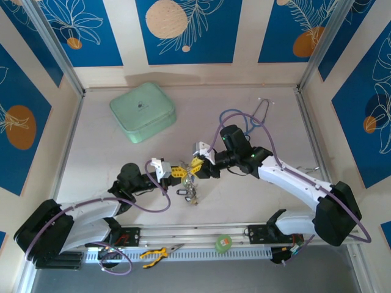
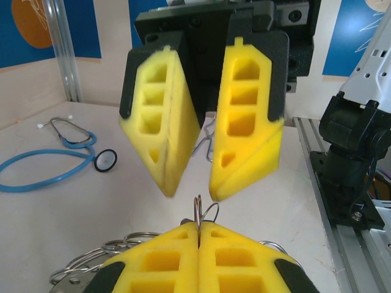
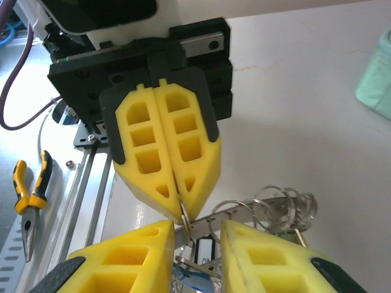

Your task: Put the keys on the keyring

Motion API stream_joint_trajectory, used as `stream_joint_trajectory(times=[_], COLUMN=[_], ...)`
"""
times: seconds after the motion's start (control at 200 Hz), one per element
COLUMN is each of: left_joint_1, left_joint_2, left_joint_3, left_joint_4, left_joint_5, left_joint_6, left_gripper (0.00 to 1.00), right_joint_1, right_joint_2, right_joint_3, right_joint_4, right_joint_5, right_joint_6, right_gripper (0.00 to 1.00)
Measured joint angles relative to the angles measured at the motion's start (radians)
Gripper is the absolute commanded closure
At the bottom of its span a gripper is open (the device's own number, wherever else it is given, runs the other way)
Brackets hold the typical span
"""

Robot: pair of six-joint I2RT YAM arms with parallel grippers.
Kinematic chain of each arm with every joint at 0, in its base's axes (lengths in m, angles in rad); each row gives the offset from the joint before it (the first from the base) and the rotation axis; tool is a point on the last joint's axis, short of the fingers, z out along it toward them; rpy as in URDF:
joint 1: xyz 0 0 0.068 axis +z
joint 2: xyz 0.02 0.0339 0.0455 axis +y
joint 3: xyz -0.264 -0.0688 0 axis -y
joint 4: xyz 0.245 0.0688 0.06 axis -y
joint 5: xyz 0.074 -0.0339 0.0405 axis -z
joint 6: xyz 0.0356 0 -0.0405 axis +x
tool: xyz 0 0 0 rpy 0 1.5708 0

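pale table (image 1: 98, 159), blue-patterned walls (image 1: 189, 30); left tool (image 2: 200, 227) pinches a small ring (image 2: 198, 207), right tool (image 2: 192, 189) parted.

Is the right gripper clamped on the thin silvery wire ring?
No, the right gripper has its yellow fingers apart; the shut left gripper pinches the thin silvery wire ring.

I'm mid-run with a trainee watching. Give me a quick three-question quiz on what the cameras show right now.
1. True or false: the right gripper is shut.
2. What does the left gripper pinch? A pliers; B wire ring; C tape roll.
3. Name the blue item lying on the table in the left wrist view.
Key: 1 false, its fingers stand apart; 2 B; 3 stethoscope.
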Motion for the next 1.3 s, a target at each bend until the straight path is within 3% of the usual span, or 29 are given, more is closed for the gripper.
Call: stream_joint_trajectory(times=[0.39,0.5,0.585,0.665,0.73,1.035,1.3], left_joint_1=[0.0,0.0,0.0,0.0,0.0,0.0,0.0], left_joint_2=[0.0,0.0,0.001,0.001,-0.008,-0.129,-0.135], left_joint_3=[0.0,0.0,0.0,0.0,0.006,0.105,0.13], left_joint_4=[0.002,0.002,0.003,0.001,-0.021,-0.359,-0.469], left_joint_5=[0.018,0.023,0.025,0.024,0.02,-0.009,-0.012], left_joint_6=[0.0,0.0,0.0,0.001,0.007,0.138,0.173], left_gripper=[1.0,1.0,1.0,0.8,0.75,0.78,0.83], right_joint_1=[0.016,0.015,0.013,0.013,0.014,0.079,0.139], right_joint_2=[0.03,0.03,0.031,0.031,0.031,0.078,0.123], right_joint_3=[0.011,0.013,0.015,0.024,0.041,0.232,0.316], right_joint_4=[-0.035,-0.038,-0.042,-0.058,-0.087,-0.348,-0.463], right_joint_5=[0.002,-0.002,-0.008,-0.008,0.002,0.194,0.293], right_joint_6=[-0.041,-0.04,-0.04,-0.041,-0.045,-0.154,-0.2], right_gripper=[0.87,1.0,1.0,1.0,1.0,1.0,1.0])
